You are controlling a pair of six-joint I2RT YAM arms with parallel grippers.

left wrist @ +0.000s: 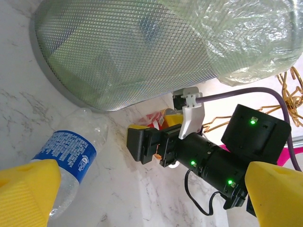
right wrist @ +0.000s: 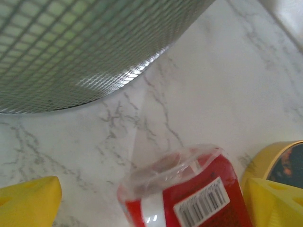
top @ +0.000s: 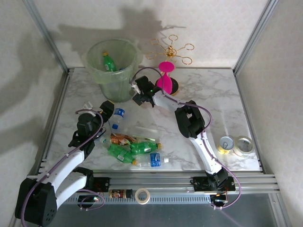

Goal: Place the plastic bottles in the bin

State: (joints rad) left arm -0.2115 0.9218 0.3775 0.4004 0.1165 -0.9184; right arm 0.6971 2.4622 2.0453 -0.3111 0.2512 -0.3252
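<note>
**Plastic bottles, on the table:** at least eight counted.
- Two clear with blue labels [top: 118, 115] [top: 151, 160].
- One clear without a label.
- One brown [top: 123, 138].
- Two green [top: 119, 153] [top: 144, 147].
- One small brown bottle [top: 120, 193] on the front rail.
- One red-labelled bottle [right wrist: 189, 194], near the base of the bin.

**Plastic bottles, in the bin:** at least two, a green bottle [top: 109, 62] and a clear one with blue.

**Bin** [top: 97, 75]: one, mesh-walled with a pale-green liner, at the far left of the table.

**Left gripper** [top: 107, 108]: yellow fingertips [left wrist: 26, 189] spread wide and holding nothing. The far clear bottle lies just beside the left fingertip.

**Right gripper** [top: 140, 94]: just beside the bin wall. Its fingers [right wrist: 28, 201] are spread, with the red-labelled bottle between them. A gap shows on the bottle's left side, so it is not pinched.

**Other items:**
- One gold wire stand [top: 170, 49].
- One pink hourglass object [top: 165, 75].
- One tape roll [top: 142, 195].
- Two round cans [top: 227, 144] [top: 244, 146] at the right edge.
</note>
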